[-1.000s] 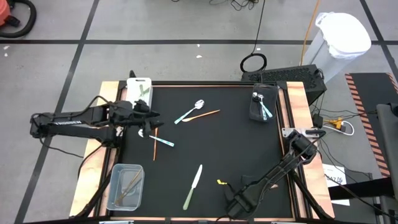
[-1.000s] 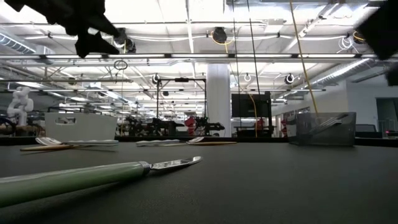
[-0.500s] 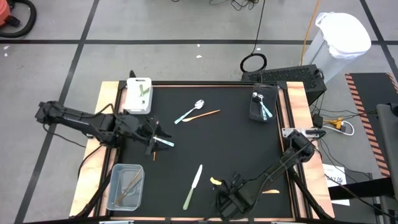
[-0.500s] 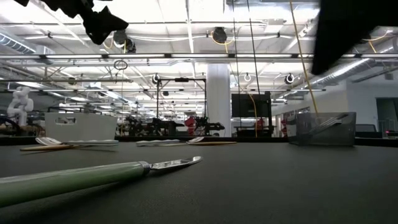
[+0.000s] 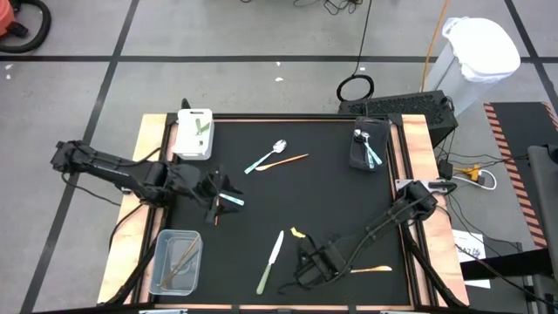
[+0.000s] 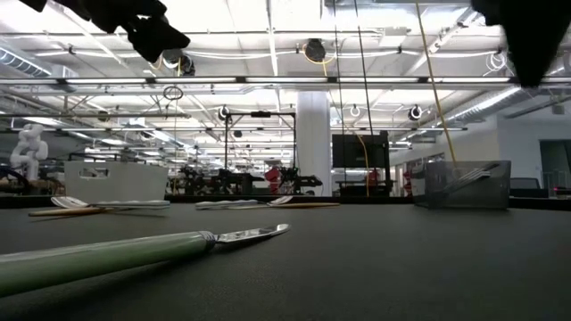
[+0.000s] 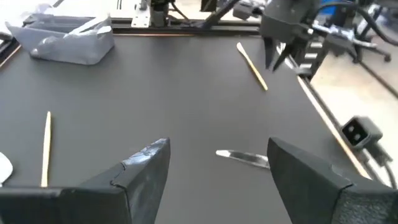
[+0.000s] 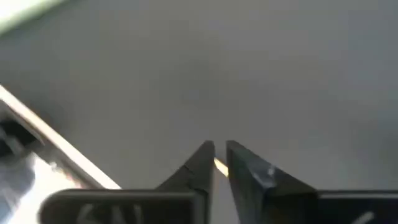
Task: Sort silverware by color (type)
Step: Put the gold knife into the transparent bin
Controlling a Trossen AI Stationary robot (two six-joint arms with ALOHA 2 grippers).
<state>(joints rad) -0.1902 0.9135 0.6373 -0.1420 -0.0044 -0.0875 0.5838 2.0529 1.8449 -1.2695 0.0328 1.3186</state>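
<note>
- On the black desk (image 5: 331, 201), we see the left gripper (image 5: 220, 194) spread above a light-blue-handled utensil (image 5: 234, 200) and orange stick (image 5: 216, 212); closing may catch both.
- The right gripper (image 8: 217, 163), nearly closed, pinches an orange utensil (image 8: 220, 165) by its end; it may slip.

Black table (image 5: 331, 201) carries scattered silverware (image 5: 270, 261); white bin (image 5: 193, 133); clear bin (image 5: 175, 259); dark bin (image 5: 366, 150).

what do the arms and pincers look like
Both arms, left and right, are dark, slim and jointed, with black cable loops alongside. The left pincer has two broad, wedge-shaped dark fingers; the right pincer has pointed dark tips.
</note>
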